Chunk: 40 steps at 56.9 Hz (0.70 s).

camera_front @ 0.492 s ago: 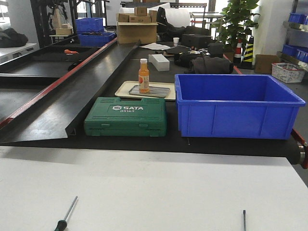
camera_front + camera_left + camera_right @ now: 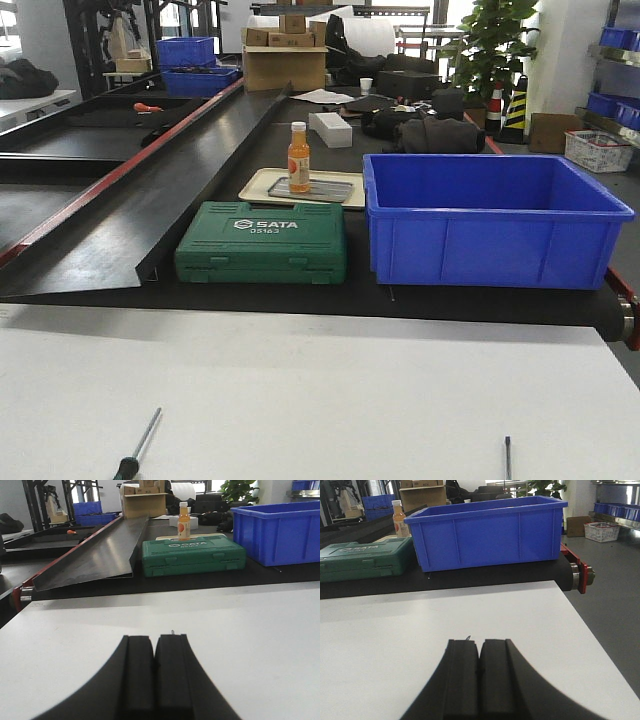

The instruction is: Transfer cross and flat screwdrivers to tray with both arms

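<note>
Two screwdrivers lie on the white table at the bottom of the front view. The left screwdriver (image 2: 138, 443) shows a thin shaft and a green-black handle. Of the right screwdriver (image 2: 508, 456) only the shaft shows. The grey steel tray (image 2: 325, 189) rests far back, behind the green case. My left gripper (image 2: 154, 639) is shut, with a small metal tip (image 2: 172, 632) peeking over its right finger. My right gripper (image 2: 480, 642) is shut too, and a metal tip (image 2: 468, 638) shows just past its left finger. Neither gripper appears in the front view.
A green SATA case (image 2: 262, 242) and a deep blue bin (image 2: 490, 220) stand on the black belt beyond the white table. An orange bottle (image 2: 298, 157) stands on a cream tray (image 2: 258, 184). A black ramp (image 2: 150, 200) slopes at left. The table's right edge (image 2: 590, 630) drops to the floor.
</note>
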### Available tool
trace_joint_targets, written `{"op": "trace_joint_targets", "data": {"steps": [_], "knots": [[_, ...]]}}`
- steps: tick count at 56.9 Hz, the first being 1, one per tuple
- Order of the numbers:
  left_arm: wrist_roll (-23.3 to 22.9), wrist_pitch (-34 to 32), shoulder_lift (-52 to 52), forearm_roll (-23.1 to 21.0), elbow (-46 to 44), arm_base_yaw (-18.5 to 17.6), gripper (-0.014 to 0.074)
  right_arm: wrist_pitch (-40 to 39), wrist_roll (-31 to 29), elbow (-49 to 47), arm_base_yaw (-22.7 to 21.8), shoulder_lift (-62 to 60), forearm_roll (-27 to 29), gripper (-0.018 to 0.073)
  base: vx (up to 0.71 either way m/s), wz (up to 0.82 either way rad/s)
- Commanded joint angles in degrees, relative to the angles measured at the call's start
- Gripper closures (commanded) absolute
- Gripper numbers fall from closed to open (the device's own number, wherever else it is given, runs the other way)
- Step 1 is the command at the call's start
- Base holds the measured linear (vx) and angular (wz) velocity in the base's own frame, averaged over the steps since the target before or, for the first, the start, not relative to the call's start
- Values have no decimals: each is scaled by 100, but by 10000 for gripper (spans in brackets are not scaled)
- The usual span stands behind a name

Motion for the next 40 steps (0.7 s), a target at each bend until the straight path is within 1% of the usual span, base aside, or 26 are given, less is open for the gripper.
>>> {"op": "trace_joint_targets", "data": {"steps": [1, 24, 30, 40], "knots": [[-50, -450, -91, -12, 159, 24, 603, -489, -21, 84, -30, -63, -13, 568, 0, 0], [-50, -466, -91, -12, 159, 24, 603, -489, -21, 84, -30, -63, -13, 568, 0, 0], [-50, -489, -91, -12, 159, 24, 603, -522, -40, 84, -30, -63, -90, 568, 0, 0], [-50, -565, -89, -12, 159, 24, 603, -557, -18, 84, -30, -63, 115, 568, 0, 0]]}}
